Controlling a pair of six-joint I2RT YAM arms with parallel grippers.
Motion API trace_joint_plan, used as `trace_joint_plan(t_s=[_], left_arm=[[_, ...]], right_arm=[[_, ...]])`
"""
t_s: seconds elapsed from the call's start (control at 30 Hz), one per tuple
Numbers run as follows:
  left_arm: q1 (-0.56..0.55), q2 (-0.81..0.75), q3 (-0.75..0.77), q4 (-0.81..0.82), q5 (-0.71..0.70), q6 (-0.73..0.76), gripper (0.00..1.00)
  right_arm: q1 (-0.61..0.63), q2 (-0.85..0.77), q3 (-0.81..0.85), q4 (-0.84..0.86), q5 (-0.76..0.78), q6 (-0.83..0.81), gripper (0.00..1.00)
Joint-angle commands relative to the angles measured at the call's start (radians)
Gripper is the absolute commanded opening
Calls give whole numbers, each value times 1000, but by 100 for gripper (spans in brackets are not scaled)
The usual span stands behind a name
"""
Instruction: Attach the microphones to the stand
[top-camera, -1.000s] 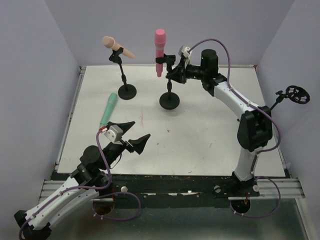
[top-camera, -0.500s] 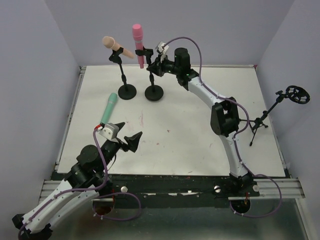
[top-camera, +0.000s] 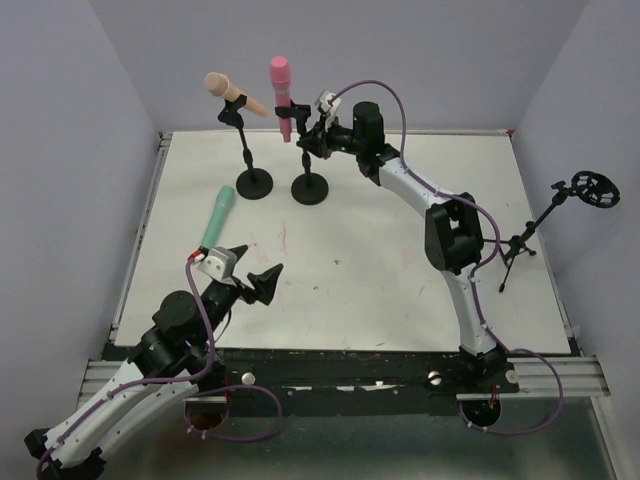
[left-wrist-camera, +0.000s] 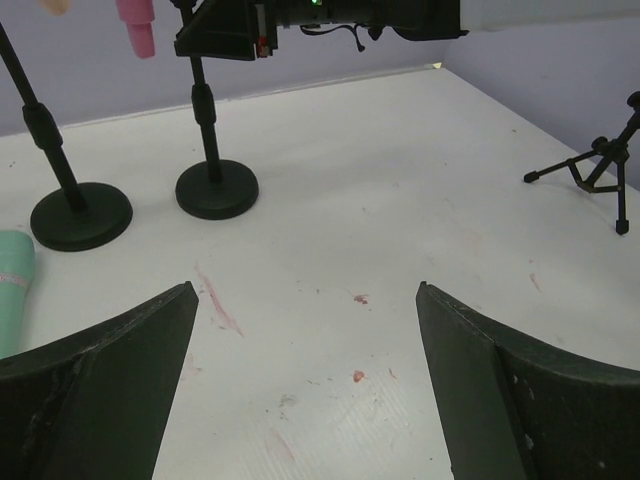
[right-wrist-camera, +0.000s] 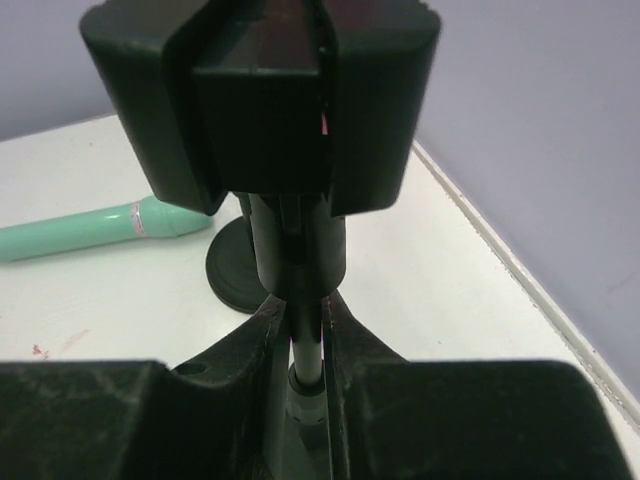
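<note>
Pink microphone (top-camera: 281, 95) up top, standing almost upright in its clip, directly above the right jaws. Those jaws are loosening around the thin post of the stand (top-camera: 309, 168), just under the clip. The right wrist view shows the post (right-wrist-camera: 303, 300) sitting loosely in the middle, with the clip looming overhead. Gripping the post rather than the microphone looks sensible to me: the stand can be steadied or nudged without popping the microphone out of its clip.

Just to the left of those jaws, a second stand (top-camera: 248, 160) carries the peach microphone (top-camera: 230, 92), tilted in its holder. The two round feet sit close together on the desk (top-camera: 400, 290).

Nearer in, the left jaws are spread wide apart and hold nothing. They hang well above the desk, pointed toward the stands. The green microphone (top-camera: 216, 218) lies flat just ahead of them and to their left, and one end of it peeks in at the edge of the left wrist view. That's the one left to mount, I'd say. A tripod stand (top-camera: 520, 243) sits well off to the right of the left jaws, probably its destination.
</note>
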Motion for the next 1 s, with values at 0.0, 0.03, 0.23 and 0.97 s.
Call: trace_joint_plan(t_s=[0.0,0.03,0.23,0.97], left_arm=[[-4,-34,-5,-9,1,-1,99],[-4,-40,-5,-9,1,-2,98],[-4,-67,4,-39,12,-13,98],[11,298,302,-177,170,132,98]], right_arm=[[4,-52,-80,-3,-32,-8,31],[4,-60,-91,-3,-32,-8,37],[-13,-130,-161,-3,-46,24,69],[-157,-1061,-729,-908,-46,-444,100]])
